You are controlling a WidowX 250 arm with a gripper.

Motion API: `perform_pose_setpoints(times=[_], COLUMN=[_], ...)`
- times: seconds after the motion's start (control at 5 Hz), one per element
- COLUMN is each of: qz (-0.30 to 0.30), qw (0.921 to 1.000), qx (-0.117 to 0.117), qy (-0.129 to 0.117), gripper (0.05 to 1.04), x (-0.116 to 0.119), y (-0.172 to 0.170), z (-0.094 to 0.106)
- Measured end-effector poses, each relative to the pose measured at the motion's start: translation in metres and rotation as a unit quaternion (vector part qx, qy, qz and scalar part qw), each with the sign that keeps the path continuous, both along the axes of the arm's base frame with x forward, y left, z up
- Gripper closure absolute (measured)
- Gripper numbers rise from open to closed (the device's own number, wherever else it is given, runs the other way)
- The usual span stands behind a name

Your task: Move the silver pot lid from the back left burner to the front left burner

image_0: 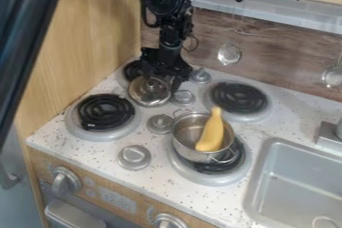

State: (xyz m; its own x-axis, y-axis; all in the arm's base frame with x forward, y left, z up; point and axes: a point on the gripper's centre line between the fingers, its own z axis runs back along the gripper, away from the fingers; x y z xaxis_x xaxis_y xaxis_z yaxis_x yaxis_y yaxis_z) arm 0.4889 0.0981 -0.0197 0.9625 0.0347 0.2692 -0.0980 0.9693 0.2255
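The counter [100, 149] carries, left to right: a near-left coil burner [105, 111]; a round lid [149, 92] beside the far-left burner [133, 70], support unclear; the end effector [161, 79] at it, clamped or apart, cannot tell; a metal pot [187, 129], its wall apparently propping a yellow item [212, 133]; a sink [290, 177].

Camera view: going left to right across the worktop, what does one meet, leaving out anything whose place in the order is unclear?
Front-left black coil burner → round shiny lid → metal pot with a yellow item in it → grey sink.
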Motion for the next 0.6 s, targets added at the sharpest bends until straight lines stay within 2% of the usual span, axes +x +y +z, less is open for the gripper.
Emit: perform_pose_setpoints(times=[0.4,0.6], qz=[0.027,0.032], qw=[0.9995,0.9994], qx=[-0.002,-0.003], qy=[0.015,0.015], gripper=[0.085,0.140], x=[0.001,0.004], y=[0.020,0.022], z=[-0.010,-0.010])
